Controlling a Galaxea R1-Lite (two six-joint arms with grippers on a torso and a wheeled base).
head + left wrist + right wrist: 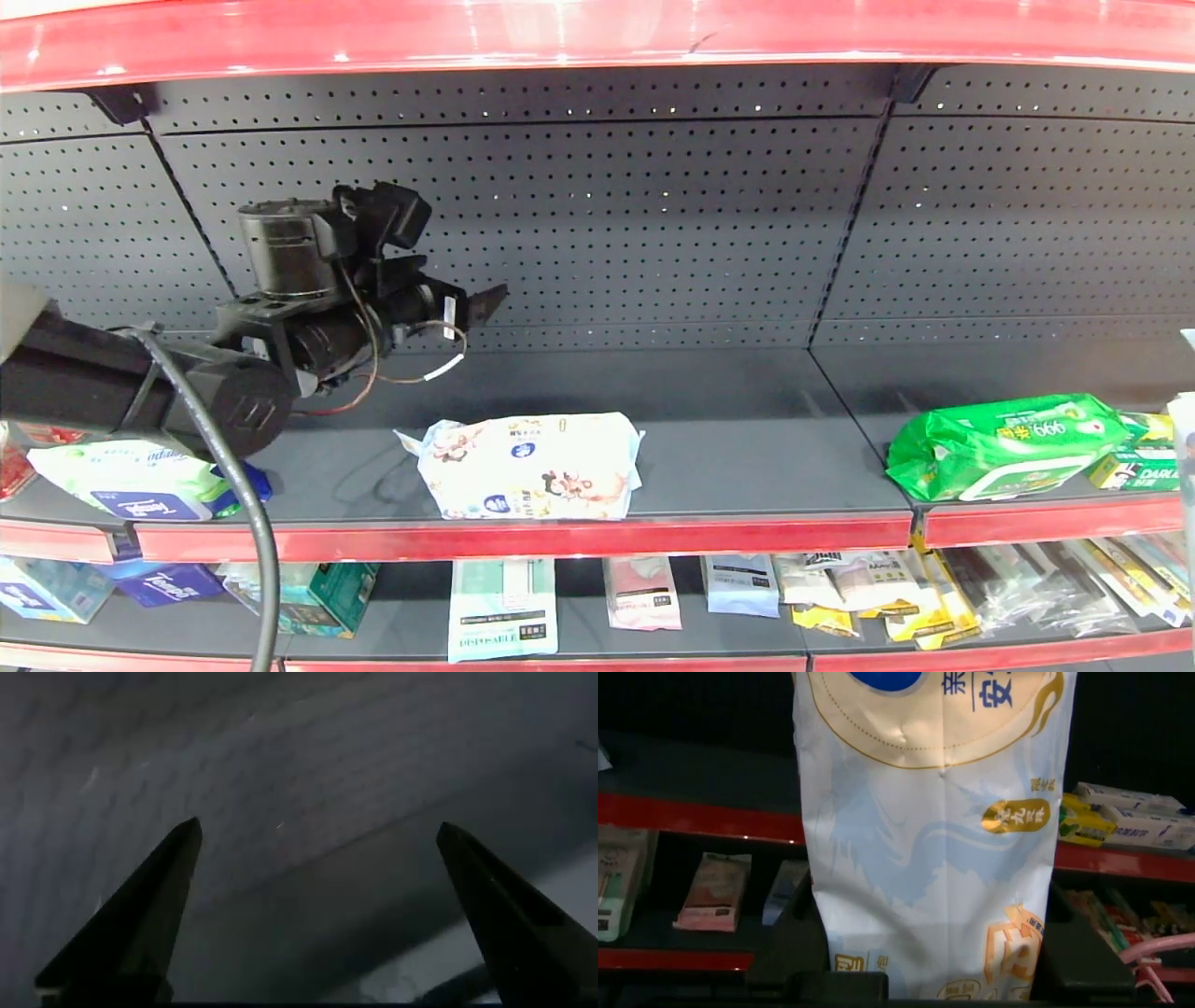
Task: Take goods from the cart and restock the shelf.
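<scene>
**A:** What do we log at the left end?

**B:** We log a white-and-green soft tissue pack (121, 476) lying on the dark metal shelf board (747, 420). Above the board hangs the left gripper (483, 304). Its fingers (140, 933) are spread wide with nothing between them, and they face the perforated grey back panel (653, 215).

**A:** And at the middle?

**B:** We find a white soft pack with cartoon print (532, 467) lying flat on the board, near the red front edge (523, 539). It sits below the left gripper and slightly to its right.

**A:** Farther right?

**B:** We see a green plastic wipes pack (1004, 446) lying in the adjoining bay, with a small green box (1134, 459) just beside it.

**A:** And the other arm?

**B:** The right gripper (934, 961) is clamped on a white-and-pale-blue plastic pack with a gold emblem (934, 840). We see it held upright between the two fingers, in front of the shelving.
</scene>
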